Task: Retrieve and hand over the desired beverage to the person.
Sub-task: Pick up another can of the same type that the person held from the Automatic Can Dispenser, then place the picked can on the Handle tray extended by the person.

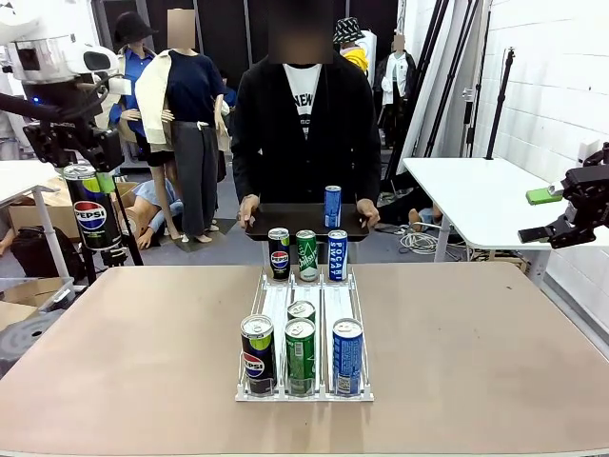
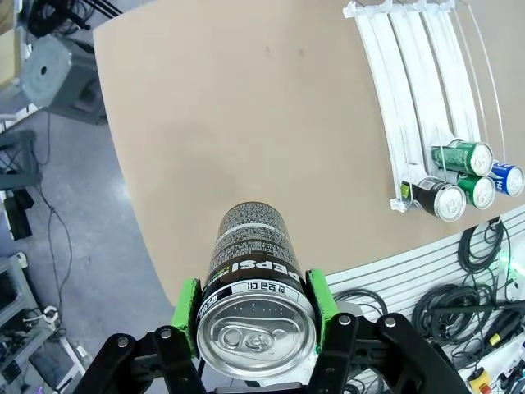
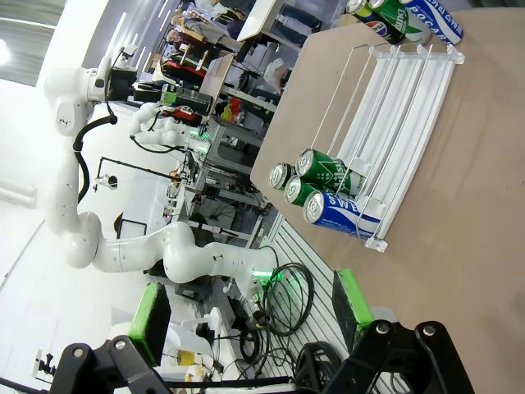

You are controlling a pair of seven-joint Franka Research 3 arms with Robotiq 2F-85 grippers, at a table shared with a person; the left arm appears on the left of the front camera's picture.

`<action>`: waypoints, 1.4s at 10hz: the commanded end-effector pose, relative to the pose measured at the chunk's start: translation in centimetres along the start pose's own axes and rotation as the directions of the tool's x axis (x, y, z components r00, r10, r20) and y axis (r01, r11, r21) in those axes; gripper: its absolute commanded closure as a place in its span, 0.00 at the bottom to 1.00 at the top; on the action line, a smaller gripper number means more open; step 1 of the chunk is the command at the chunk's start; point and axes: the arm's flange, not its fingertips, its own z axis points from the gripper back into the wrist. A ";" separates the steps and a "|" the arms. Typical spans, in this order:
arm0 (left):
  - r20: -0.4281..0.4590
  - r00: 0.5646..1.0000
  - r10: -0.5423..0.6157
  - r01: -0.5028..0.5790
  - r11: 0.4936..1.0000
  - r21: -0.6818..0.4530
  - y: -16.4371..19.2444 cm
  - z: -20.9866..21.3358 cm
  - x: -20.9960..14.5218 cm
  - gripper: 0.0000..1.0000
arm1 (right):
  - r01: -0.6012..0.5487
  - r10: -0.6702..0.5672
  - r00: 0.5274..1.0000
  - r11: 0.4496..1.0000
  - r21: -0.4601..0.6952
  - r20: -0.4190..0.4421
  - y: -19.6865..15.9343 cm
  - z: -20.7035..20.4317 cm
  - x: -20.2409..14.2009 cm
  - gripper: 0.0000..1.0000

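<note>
My left gripper is raised off the table's far left corner, shut on a black Pepsi can. In the left wrist view the can sits between the green pads, top toward the camera. My right gripper hangs open and empty beyond the table's right edge; its pads stand wide apart. The person, in a black jacket over a white T-shirt, stands at the far side holding a black tray with a blue can on it.
A white three-lane rack lies in the table's middle. Black, green and blue cans stand at its far end, and several more cans at its near end. A white side table stands at the right.
</note>
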 end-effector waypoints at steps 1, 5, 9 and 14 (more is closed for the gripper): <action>0.001 1.000 0.002 -0.002 1.000 0.002 -0.1 0.9 0.1 1.00 | -0.004 0.004 1.000 1.000 0.006 -0.004 0.0 -0.1 -0.5 0.00; 0.001 1.000 0.002 -0.002 1.000 0.002 -0.1 0.9 0.1 1.00 | -0.004 0.004 1.000 1.000 0.006 -0.004 0.0 -0.1 -0.5 0.00; 0.001 1.000 0.002 -0.002 1.000 0.002 -0.1 0.9 0.1 1.00 | -0.004 0.004 1.000 1.000 0.006 -0.004 0.0 -0.1 -0.5 0.00; 0.001 1.000 0.002 -0.002 1.000 0.002 -0.1 0.9 0.1 1.00 | -0.004 0.004 1.000 1.000 0.006 -0.004 0.0 -0.1 -0.5 0.00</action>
